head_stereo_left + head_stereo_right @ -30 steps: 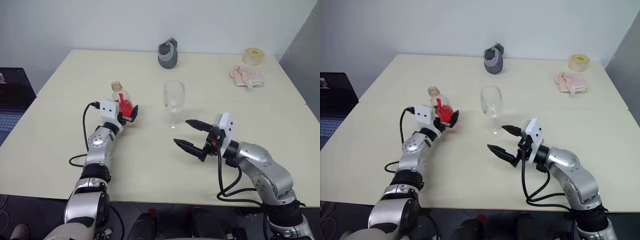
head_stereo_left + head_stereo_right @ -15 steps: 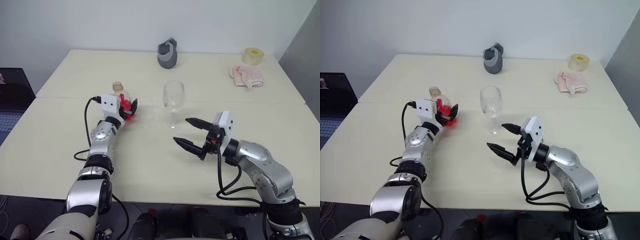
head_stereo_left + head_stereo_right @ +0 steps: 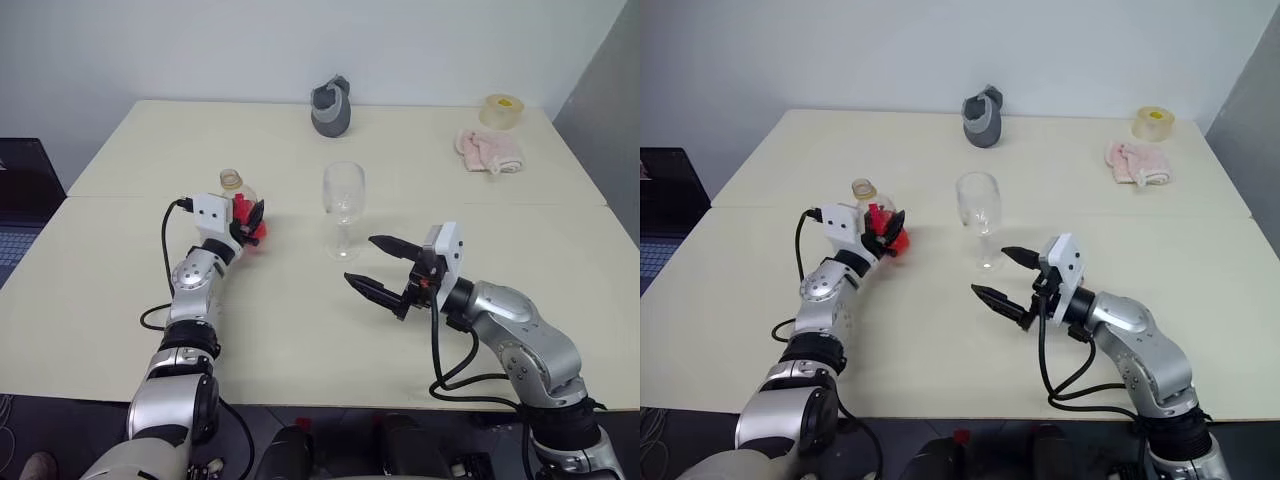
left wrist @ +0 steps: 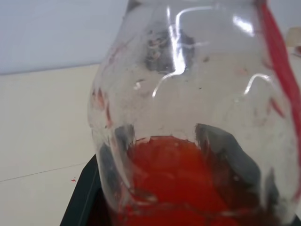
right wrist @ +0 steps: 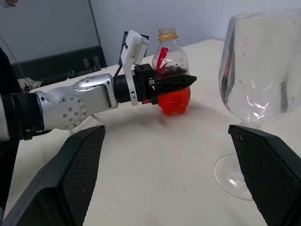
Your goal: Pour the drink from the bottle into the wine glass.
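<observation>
The bottle [image 5: 170, 70] looks like thin, squashy plastic, and with the drink [image 5: 173, 100] only filling the bottom bulge it's probably light and bottom-heavy, so around the round body is likely the sane spot to hold it; too hard a squeeze could dent it. The left gripper [image 5: 175, 84] has its black fingers clamped on exactly that spot, with the bottle upright on the table [image 3: 300, 330], a little to the left of the wine glass [image 3: 343, 208]. The right gripper [image 3: 385, 268] hangs spread wide and empty in front of the glass, which is tall, thin and easy to knock over.
</observation>
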